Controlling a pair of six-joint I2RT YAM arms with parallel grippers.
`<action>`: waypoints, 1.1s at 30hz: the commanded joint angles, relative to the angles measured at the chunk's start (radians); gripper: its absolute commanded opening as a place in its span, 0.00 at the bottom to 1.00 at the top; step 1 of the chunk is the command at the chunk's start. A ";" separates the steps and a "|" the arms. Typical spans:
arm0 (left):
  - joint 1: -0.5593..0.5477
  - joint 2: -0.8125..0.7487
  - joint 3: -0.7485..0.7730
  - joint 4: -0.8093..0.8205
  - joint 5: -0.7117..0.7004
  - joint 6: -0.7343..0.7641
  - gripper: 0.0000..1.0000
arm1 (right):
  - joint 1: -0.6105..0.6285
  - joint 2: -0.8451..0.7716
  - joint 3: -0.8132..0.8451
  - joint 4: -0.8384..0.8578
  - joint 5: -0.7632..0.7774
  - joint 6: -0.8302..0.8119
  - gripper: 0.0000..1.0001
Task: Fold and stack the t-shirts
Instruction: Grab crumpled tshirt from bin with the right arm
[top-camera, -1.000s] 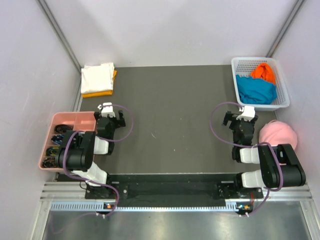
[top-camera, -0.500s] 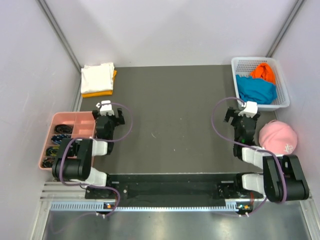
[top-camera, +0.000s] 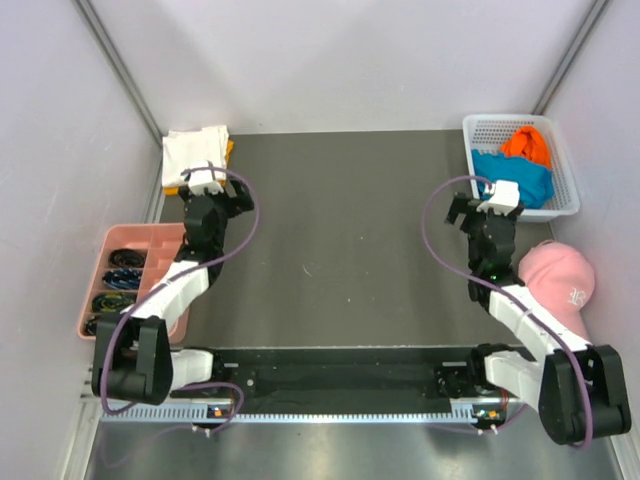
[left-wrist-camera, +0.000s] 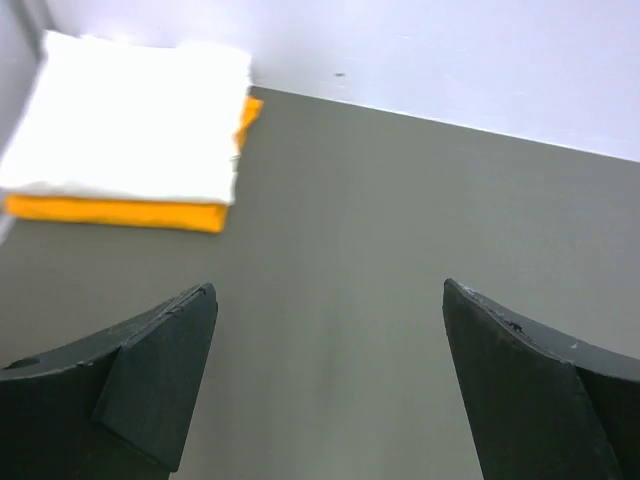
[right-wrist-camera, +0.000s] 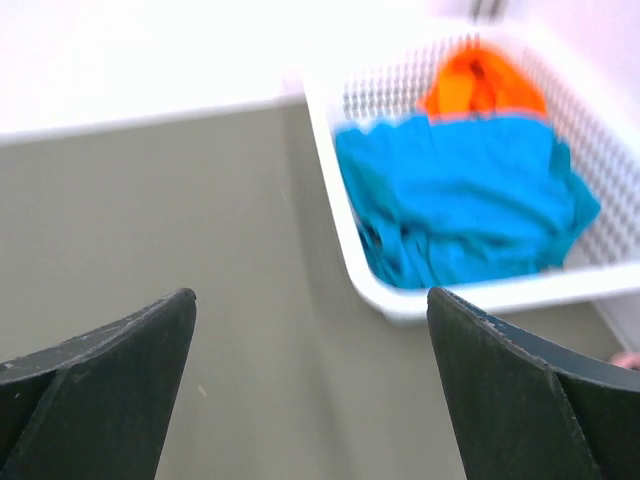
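The left gripper stands released, its jaws spread wide with nothing between them, above the dark counter near the far left corner. Just beyond it lies a folded stack: the white t-shirt rests on top of the yellow-orange t-shirt, whose edge shows along the near side and at the right of the white one. The right gripper is likewise released and empty, hanging over bare counter just beside the white basket at the far right corner. Inside the basket the teal-blue t-shirt lies crumpled, filling the near part, and the bright orange t-shirt is bunched behind it against the far wall. A pink cap sits on the counter near the right arm, on the near side of the basket. A pink tray with compartments lies at the left edge, beside the left arm.
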 joint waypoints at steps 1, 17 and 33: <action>-0.025 -0.020 0.090 -0.157 0.110 -0.079 0.99 | 0.016 -0.047 0.183 -0.244 0.051 0.061 0.99; -0.030 -0.117 0.250 -0.431 0.124 -0.189 0.99 | 0.017 0.123 0.542 -0.620 0.138 0.167 0.99; -0.028 -0.120 0.090 -0.325 0.033 -0.324 0.99 | -0.130 0.353 0.906 -0.966 0.144 0.248 0.99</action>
